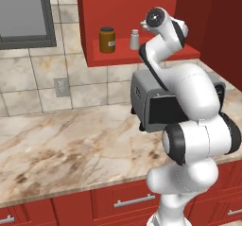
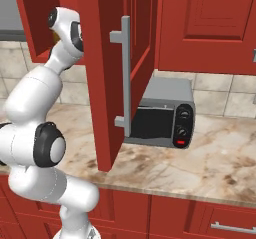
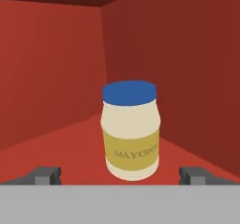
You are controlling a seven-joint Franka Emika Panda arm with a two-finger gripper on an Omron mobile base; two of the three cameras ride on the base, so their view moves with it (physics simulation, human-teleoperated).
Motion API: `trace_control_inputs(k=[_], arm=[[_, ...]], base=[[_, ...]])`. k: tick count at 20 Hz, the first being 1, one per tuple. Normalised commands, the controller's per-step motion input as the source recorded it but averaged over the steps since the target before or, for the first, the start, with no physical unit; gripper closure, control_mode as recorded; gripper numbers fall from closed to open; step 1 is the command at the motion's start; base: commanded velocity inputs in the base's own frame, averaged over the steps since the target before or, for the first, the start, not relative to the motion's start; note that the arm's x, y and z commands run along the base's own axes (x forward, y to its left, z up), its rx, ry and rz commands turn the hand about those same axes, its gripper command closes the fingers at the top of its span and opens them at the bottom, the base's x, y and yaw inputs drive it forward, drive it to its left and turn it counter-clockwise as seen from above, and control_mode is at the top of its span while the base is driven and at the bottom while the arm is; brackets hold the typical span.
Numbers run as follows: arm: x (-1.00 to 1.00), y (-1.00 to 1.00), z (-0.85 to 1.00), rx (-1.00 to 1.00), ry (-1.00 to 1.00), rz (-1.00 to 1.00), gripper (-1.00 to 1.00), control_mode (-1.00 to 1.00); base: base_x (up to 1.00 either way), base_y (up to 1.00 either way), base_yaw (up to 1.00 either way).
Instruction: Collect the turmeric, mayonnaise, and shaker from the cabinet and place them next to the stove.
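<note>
Cream mayonnaise, blue lid.

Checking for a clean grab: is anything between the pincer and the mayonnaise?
No. In the hand view only bare red cabinet shelf lies between the open pincer and the upright mayonnaise.

Even, bright rendered light with no glare; the beige-veined marble worktop carries only a faint shadow under the grey boxy toaster oven; the red open-shelf wall cabinet darkens toward its ceiling and far right wall; the cream blue-lidded mayonnaise jar looks slightly soft, its label lettering blurred; no edge distortion.
</note>
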Motion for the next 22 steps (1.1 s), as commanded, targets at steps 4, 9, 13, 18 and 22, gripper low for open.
trace_control_inputs(k=[4,9,13,18,22], arm=[[0.07,-0.01,0.0,0.0,0.0,-0.04,-1.0,-1.0],[0.09,-0.1,0.0,0.0,0.0,-0.04,-1.0,-1.0],[0.17,-0.12,0.0,0.0,0.0,-0.04,-1.0,-1.0],[0.22,-0.06,0.0,0.0,0.0,-0.04,-1.0,-1.0],[0.14,-0.06,0.0,0.0,0.0,-0.01,-1.0,-1.0]], base=[[0.0,0.0,0.0],[0.0,0.0,0.0],[0.0,0.0,0.0],[0.0,0.0,0.0],[0.0,0.0,0.0]])
